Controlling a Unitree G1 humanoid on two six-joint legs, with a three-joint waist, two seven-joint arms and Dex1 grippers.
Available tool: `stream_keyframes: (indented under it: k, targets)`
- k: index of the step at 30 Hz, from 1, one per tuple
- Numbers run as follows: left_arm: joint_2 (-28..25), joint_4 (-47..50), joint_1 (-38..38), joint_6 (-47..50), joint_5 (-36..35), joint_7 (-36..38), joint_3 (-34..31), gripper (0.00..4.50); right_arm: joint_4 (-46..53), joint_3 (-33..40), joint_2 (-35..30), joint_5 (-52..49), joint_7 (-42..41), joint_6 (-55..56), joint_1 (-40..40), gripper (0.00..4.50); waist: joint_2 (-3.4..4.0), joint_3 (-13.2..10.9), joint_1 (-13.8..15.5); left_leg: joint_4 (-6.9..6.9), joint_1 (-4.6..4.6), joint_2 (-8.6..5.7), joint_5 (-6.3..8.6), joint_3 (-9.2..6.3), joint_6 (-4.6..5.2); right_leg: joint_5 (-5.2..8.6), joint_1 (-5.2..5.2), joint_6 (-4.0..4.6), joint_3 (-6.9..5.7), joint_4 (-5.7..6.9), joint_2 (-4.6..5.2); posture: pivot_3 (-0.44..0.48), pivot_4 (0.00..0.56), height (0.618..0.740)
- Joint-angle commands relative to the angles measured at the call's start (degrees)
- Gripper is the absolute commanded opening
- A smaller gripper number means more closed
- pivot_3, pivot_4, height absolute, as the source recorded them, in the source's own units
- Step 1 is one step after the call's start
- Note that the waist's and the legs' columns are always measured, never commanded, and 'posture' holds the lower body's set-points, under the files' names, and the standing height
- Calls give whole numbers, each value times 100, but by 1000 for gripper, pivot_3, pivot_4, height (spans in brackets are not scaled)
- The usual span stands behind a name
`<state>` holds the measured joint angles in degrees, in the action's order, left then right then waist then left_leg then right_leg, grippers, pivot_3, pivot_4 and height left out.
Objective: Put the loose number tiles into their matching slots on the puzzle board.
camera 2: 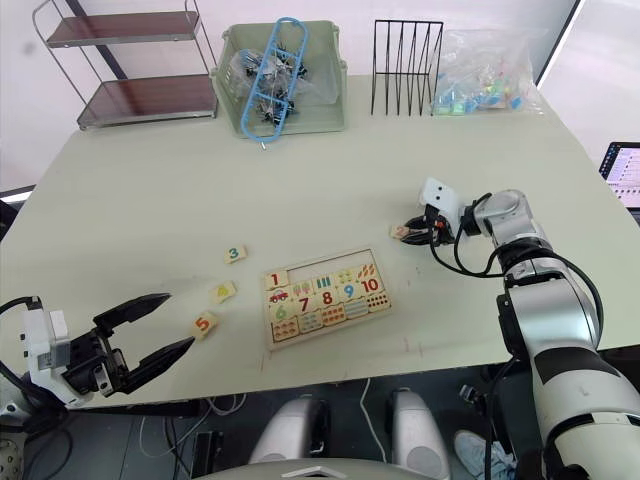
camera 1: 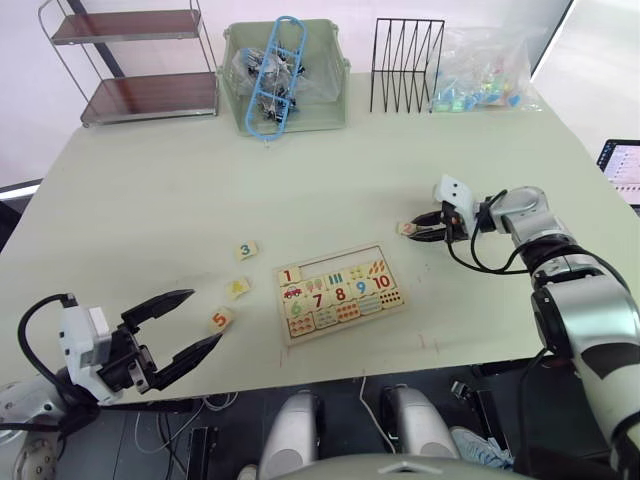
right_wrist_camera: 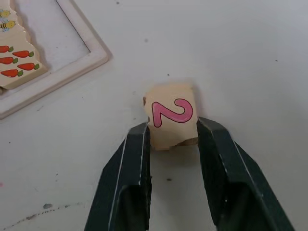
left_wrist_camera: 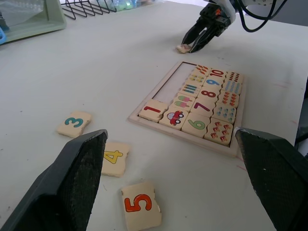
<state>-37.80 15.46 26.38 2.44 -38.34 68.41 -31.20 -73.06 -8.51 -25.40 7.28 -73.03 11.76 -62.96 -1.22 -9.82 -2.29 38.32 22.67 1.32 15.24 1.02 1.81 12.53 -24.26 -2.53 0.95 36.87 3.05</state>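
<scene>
The puzzle board (camera 1: 383,303) lies near the table's front, with the 1 tile (camera 1: 289,276) seated at the left end of its top row. The other slots (left_wrist_camera: 175,82) in that row are bare. Three loose number tiles lie left of the board: 3 (camera 1: 247,250), 4 (camera 1: 238,288) and 5 (camera 1: 220,320). My left gripper (camera 1: 204,318) hangs open just left of the 5, at the front edge. Right of the board's far corner, my right gripper (camera 1: 415,232) is shut on the 2 tile (right_wrist_camera: 172,113), low on the table.
Along the far edge stand a metal shelf (camera 1: 135,65), a green bin (camera 1: 285,80) with blue items, a black wire rack (camera 1: 407,65) and a plastic bag (camera 1: 485,75) of coloured pieces. A screen (camera 1: 622,165) sits off the right edge.
</scene>
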Motion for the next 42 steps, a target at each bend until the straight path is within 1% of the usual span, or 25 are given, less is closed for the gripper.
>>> stream_keyframes:
  k: [1, 4, 9, 13, 18, 21, 29, 33, 37, 42]
  targets:
    - [-17, 136, 1, -21, -90, -6, -122, 4500, -1, 102, 12, -9, 139, 50, -117, 823, 0, 0, -1, 0, 0, 0, 0, 0, 0, 0, 0, 0, 0, 0, 0, 0, 150, 740]
    - [-28, 133, -6, -19, -87, 11, -117, 4500, 53, 125, 10, -25, 138, 97, -152, 823, 0, 0, -4, 0, 0, 0, 0, 0, 0, 0, 0, 0, 1, 0, 0, 0, 150, 740]
    - [-85, 46, -65, -21, -82, 77, -127, 4500, 306, 148, -33, -118, -195, 66, -240, 823, 4, -2, -5, 0, 0, 0, 0, 0, 0, 0, -1, 0, 1, 0, 0, 0, 150, 740]
    - [-151, -51, -130, -31, -70, 176, -120, 4500, 670, 122, -58, -160, -403, -223, -283, 823, 9, -5, -5, 0, 0, 0, 0, 0, 0, -1, -1, -2, 1, 0, 0, 0, 150, 740]
    - [-235, -216, -270, -35, -36, 292, -96, 4500, 1637, 2, -116, -229, -771, -809, -136, 823, 11, -7, -2, -1, 1, 0, 0, -3, 0, -2, -2, -4, 0, 0, 1, 0, 150, 740]
    - [-280, -274, -340, -28, -19, 355, -73, 4500, 2448, -49, -111, -325, -901, -1395, -33, 823, 12, -7, -2, -1, 2, 0, 0, -5, 0, -3, -3, -5, -1, 0, 2, 0, 150, 740]
    - [-356, -449, -414, -45, -4, 509, -84, 4500, 4279, -435, -150, -326, -849, -2687, 294, 823, 12, -7, 3, -1, 12, 0, 0, -4, 0, -11, -15, -19, -2, 3, 5, 0, 150, 740]
    - [-387, -551, -482, -67, 37, 564, -69, 4500, 5138, -711, -145, -435, -1030, -3406, 337, 823, 12, -8, 8, -1, 14, -1, 0, -5, 0, -11, -16, -19, -3, 3, 5, 0, 150, 740]
    - [-389, -640, -527, -120, 85, 609, -79, 4500, 5675, -963, -156, -544, -1134, -3959, 325, 823, 12, -8, 8, -2, 14, 0, 0, -6, 0, -11, -18, -19, -4, 3, 4, 0, 150, 740]
    - [-378, -711, -546, -173, 122, 652, -94, 4500, 5852, -1414, -219, -404, -1212, -4172, 199, 823, 12, -8, 5, -2, 15, -1, 0, -5, 0, -11, -19, -19, -4, 3, 5, 0, 150, 740]
